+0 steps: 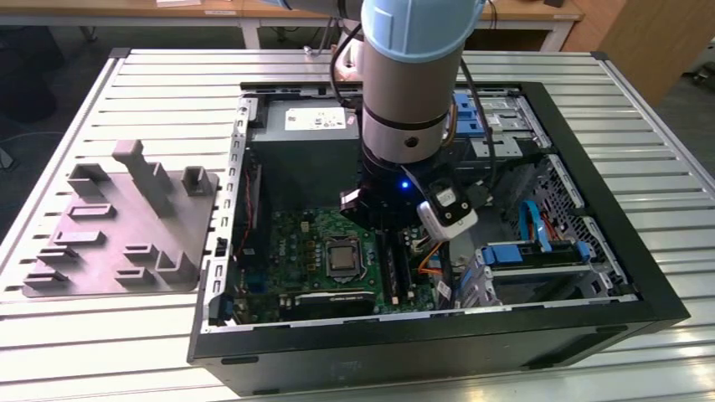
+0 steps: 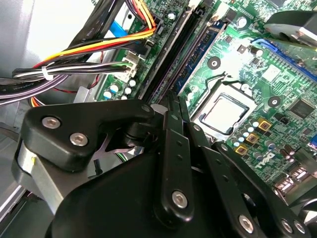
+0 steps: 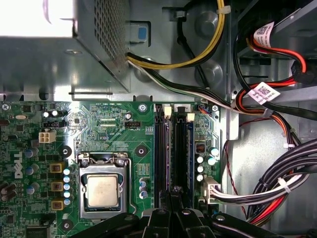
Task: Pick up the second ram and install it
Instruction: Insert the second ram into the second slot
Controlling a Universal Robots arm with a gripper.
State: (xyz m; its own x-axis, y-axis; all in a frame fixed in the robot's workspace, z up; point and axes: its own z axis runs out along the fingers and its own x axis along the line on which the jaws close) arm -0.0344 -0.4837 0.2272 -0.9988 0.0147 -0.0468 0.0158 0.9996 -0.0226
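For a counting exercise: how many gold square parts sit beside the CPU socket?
3 gold squares, in one row along one side of the socket; none seems hidden.

The arm [image 1: 408, 75] is showing a pale blue cap [image 1: 419, 25] over a silver-grey cylinder, and it is ending in a black wrist section where a small blue light [image 1: 403, 185] is glowing. A black cable [image 1: 467, 79] is running down its side. A white camera box [image 1: 448, 211] with a dark face is sitting at the wrist. In the second wrist view the gripper [image 2: 174, 97] is showing glossy black, rounded links, and silver screws [image 2: 179, 199] are pinning them.
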